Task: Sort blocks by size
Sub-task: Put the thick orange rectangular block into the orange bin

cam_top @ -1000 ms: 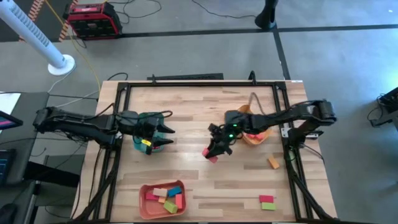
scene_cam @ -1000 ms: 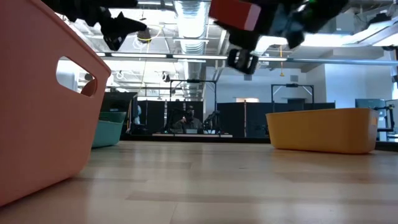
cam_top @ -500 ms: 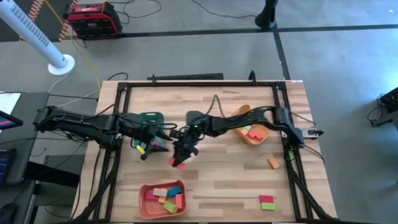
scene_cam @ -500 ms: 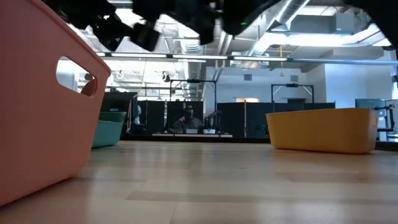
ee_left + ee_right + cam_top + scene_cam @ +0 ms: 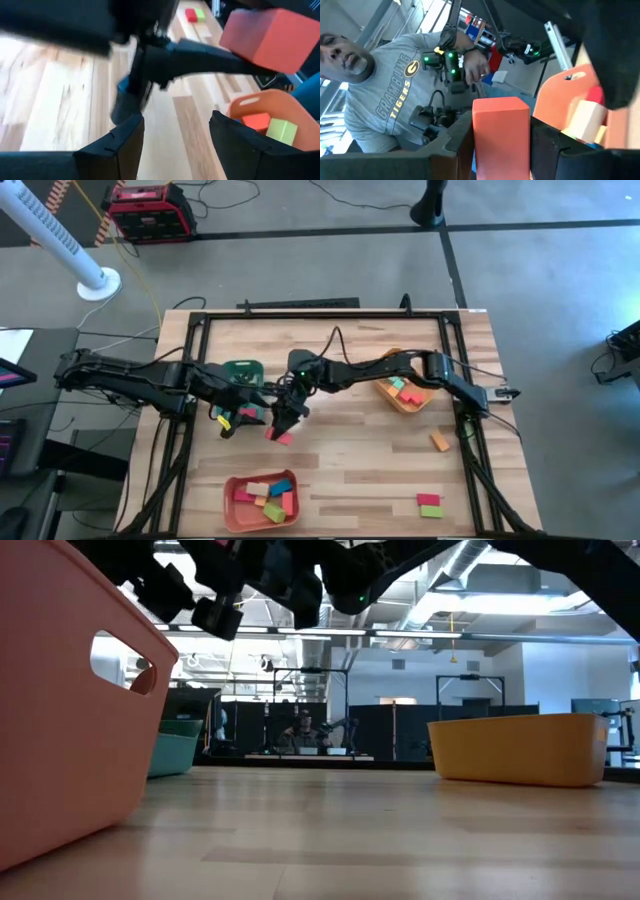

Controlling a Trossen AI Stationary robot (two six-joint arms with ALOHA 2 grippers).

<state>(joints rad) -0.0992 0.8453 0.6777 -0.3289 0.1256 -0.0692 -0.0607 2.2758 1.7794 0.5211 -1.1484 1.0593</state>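
Observation:
A red block (image 5: pixel 279 437) hangs above the table's middle left, with my right gripper (image 5: pixel 281 428) shut on it; in the right wrist view the red block (image 5: pixel 501 131) fills the gap between the fingers. My left gripper (image 5: pixel 250 416) stands open just left of it, in front of the green tray (image 5: pixel 240 370), with nothing between its fingers (image 5: pixel 125 147). The left wrist view shows the red block (image 5: pixel 272 34) high ahead. Several blocks lie in the salmon tray (image 5: pixel 232 502). My right gripper pinches the red block's two opposite side faces (image 5: pixel 481 142) between its two fingers. The fingers come about level from the table's right, slanting toward its near edge. The block is lifted clear of the table.
A yellow-orange tray (image 5: pixel 392 402) with blocks stands at the right. An orange block (image 5: pixel 440 442) and a red and green pair (image 5: pixel 428 504) lie loose at the near right. A person in a grey shirt (image 5: pixel 400 100) stands beyond the table.
My right gripper has swept toward the table's left edge with the red block, from beside the yellow-orange tray to right next to my left gripper, the block staying clear of the table. My left gripper has turned a little at the wrist.

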